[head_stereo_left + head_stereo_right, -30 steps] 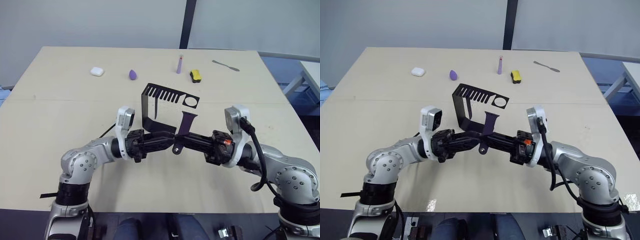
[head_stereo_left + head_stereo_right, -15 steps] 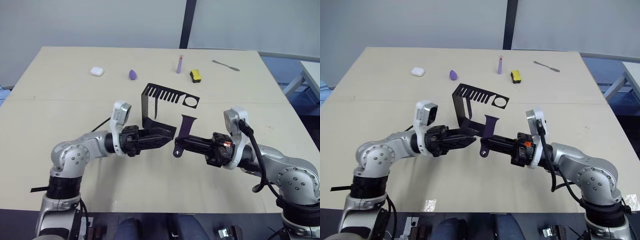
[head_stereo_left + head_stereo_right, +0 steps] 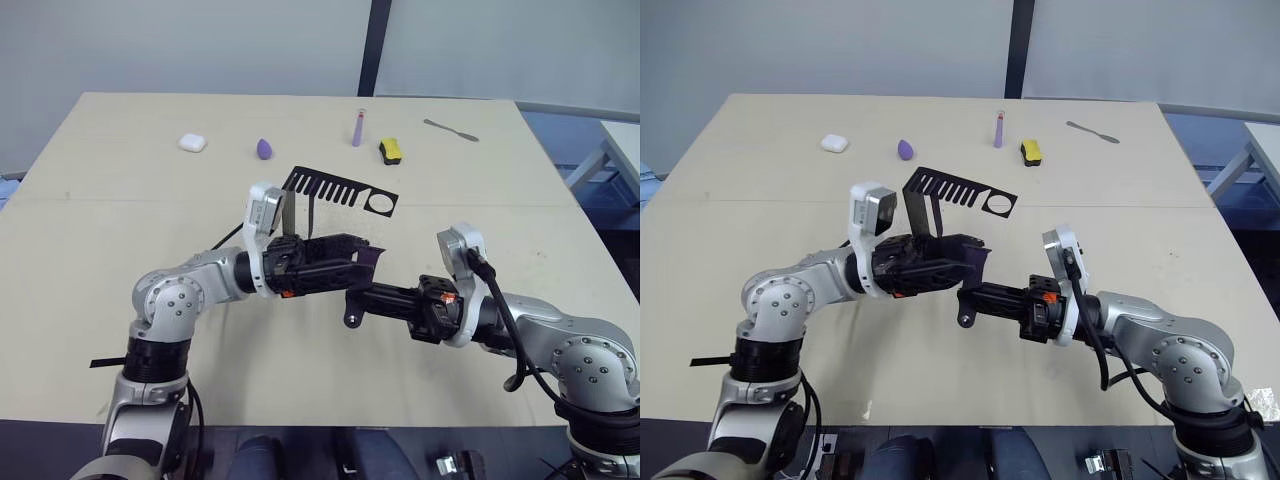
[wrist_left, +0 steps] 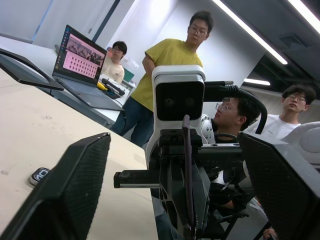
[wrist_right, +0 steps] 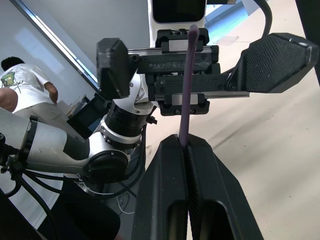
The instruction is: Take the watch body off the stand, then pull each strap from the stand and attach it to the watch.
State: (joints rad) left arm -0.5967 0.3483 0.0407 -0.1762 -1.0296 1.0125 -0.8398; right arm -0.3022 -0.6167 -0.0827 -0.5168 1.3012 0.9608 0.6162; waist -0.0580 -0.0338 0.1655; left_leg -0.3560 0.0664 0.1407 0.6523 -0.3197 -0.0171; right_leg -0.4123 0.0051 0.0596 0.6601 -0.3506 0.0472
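Observation:
My right gripper (image 3: pixel 357 299) is shut on a dark purple strap (image 5: pixel 187 85), which rises upright from its fingertips. My left gripper (image 3: pixel 358 266) faces it, open, with its fingers (image 4: pixel 70 195) spread on either side of the strap without touching it. The black stand (image 3: pixel 330 187) is just behind the grippers. A second thin strap (image 3: pixel 312 214) hangs from its comb slots. In the left wrist view, a small dark silver-rimmed piece with light markings, the watch body (image 4: pixel 39 175) by its look, lies on the table. A dark knob (image 3: pixel 352 319) hangs under the right fingertips.
At the table's far side lie a white case (image 3: pixel 192 143), a purple drop-shaped piece (image 3: pixel 264 149), an upright lilac tube (image 3: pixel 357 129), a yellow-and-black block (image 3: pixel 390 151) and a grey spatula (image 3: pixel 450 130). Several people (image 4: pixel 170 75) stand or sit beyond the table's right side.
The left gripper drew back from the right one, then rose and came forward, open around the strap. The right gripper sank slightly toward me, still holding the strap.

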